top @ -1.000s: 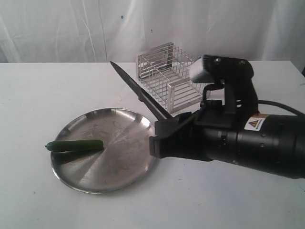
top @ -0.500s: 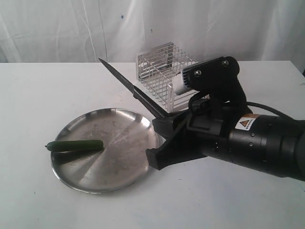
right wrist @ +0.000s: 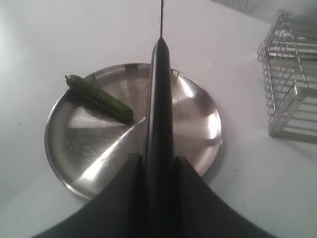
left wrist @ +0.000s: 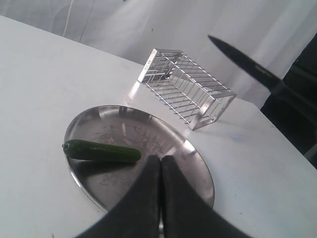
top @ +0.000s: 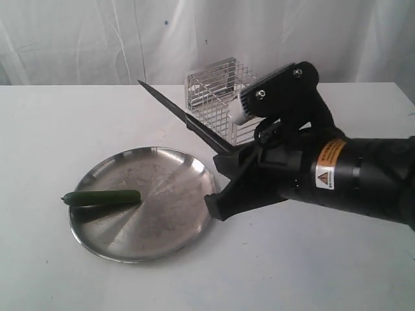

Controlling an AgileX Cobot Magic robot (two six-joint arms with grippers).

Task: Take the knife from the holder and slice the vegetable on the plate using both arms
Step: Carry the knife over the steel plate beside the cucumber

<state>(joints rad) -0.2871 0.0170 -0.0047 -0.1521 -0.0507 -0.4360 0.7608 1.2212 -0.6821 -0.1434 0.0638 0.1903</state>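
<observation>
My right gripper (top: 224, 178) is shut on the black handle of the knife (top: 181, 116). The dark blade slants up and away, in the air over the far right rim of the steel plate (top: 162, 214). In the right wrist view the knife (right wrist: 159, 89) runs straight out from between the fingers of that gripper (right wrist: 158, 161), above the plate (right wrist: 193, 119). The dark green vegetable (top: 102, 197) lies whole at the plate's left edge. Behind stands the wire holder (top: 224, 100), with nothing in it. My left gripper (left wrist: 159, 161) is shut and empty, held up well away from the vegetable (left wrist: 101, 151).
The white table runs to a white curtain at the back. My bulky right arm (top: 350, 178) fills the right side of the exterior view, in front of the holder. The left arm does not show in that view.
The right gripper has swung and tipped up with the knife, and the blade tip has moved left. The vegetable, plate and holder have stayed put.
</observation>
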